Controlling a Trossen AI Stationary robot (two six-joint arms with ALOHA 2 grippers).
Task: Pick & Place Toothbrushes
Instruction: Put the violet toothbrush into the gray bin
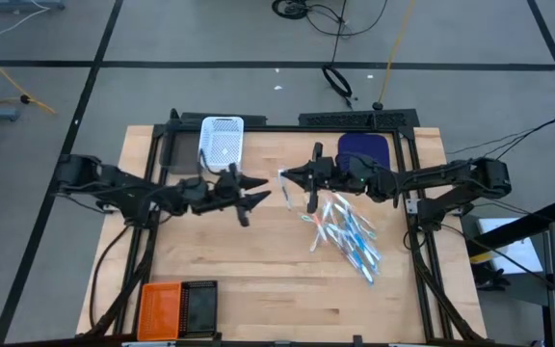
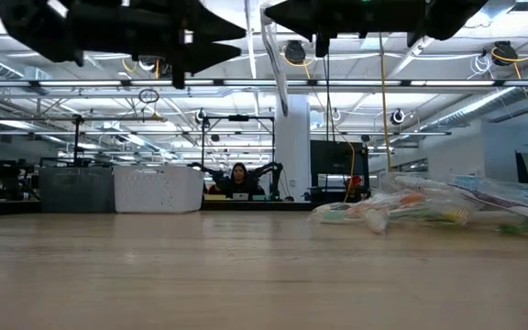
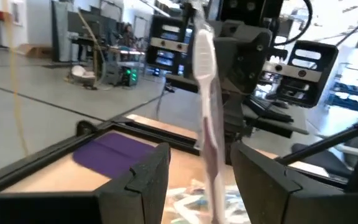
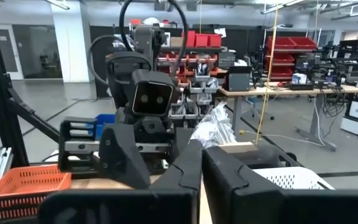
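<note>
Left gripper (image 1: 258,194), centre-left of the high view, jaws part open, empty. Right gripper (image 1: 290,177), just right of it, jaws closed on one wrapped toothbrush (image 1: 285,187) hanging down. Remaining toothbrushes (image 1: 347,233) piled right of centre on the table (image 1: 258,280).

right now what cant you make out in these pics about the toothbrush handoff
- Held toothbrush: in the right wrist view the right gripper fingers hide all but its crinkled wrapper.
- Toothbrush pile: too small in the high view to count; blurred in the low view.
- Left gripper: open beside the brush, but contact cannot be told.
- White basket: contents too small in the high view.
</note>
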